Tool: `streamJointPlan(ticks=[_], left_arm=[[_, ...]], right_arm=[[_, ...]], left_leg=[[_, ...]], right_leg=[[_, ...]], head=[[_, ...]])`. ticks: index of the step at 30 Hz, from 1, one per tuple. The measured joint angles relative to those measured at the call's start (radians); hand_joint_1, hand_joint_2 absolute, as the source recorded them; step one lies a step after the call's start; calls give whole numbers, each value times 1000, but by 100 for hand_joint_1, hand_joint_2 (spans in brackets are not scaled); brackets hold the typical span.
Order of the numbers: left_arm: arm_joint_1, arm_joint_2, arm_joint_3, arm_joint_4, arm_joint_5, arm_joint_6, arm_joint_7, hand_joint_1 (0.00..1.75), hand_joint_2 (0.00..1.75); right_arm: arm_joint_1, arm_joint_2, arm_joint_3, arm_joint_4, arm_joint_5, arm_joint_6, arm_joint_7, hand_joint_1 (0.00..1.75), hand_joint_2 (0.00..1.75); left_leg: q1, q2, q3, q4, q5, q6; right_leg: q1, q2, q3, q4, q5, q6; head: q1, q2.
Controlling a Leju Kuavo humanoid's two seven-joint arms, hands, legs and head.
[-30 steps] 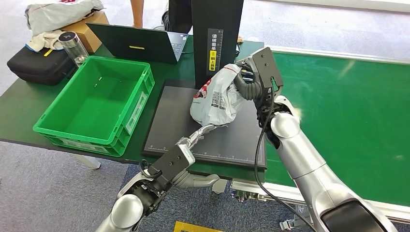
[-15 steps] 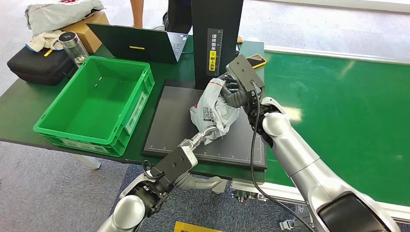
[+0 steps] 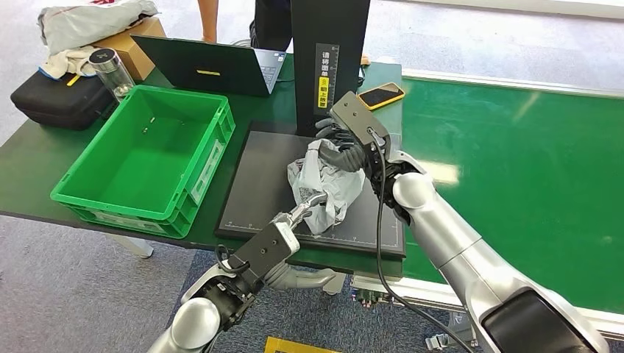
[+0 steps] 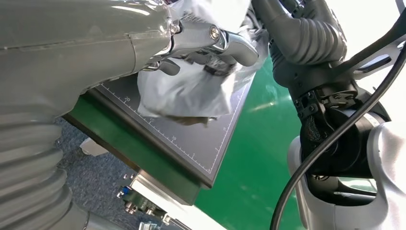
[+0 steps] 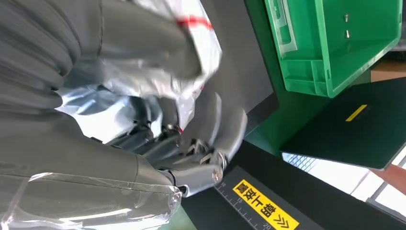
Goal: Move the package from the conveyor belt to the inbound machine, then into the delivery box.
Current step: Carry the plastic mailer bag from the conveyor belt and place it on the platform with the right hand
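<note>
One package (image 3: 325, 187) rests on black platform (image 3: 250, 191).

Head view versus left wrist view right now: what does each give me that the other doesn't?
Head view alone: the empty green crate, the laptop, the phone and the scanner's upright column. Left wrist view alone: the near edge of the scanner plate with its ruler marks close up, and the table edge beneath it. Both: the white package on the plate, held by the right hand, the left hand touching it, and the green conveyor belt.
</note>
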State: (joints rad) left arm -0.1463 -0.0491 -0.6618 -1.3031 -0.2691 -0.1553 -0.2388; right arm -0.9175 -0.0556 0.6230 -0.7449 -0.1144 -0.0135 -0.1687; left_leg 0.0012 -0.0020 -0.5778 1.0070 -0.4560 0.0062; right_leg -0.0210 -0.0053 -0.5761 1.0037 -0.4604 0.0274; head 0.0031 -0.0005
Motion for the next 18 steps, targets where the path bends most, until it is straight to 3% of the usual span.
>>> streamJointPlan(ticks=[10,18], left_arm=[[1,6,-1,1,6,13,0,0,175],[3,7,-1,1,7,21,-6,0,175]], right_arm=[[5,-66,-28,-165,-58,-16,-25,0,175],[131,-118,-106,-410,-85,-25,-72,0,175]], left_leg=[[0,0,0,1,0,0],[0,-1,0,0,0,0]], right_leg=[[0,0,0,0,0,0],[0,-1,0,0,0,0]], head=[[0,0],[0,0]])
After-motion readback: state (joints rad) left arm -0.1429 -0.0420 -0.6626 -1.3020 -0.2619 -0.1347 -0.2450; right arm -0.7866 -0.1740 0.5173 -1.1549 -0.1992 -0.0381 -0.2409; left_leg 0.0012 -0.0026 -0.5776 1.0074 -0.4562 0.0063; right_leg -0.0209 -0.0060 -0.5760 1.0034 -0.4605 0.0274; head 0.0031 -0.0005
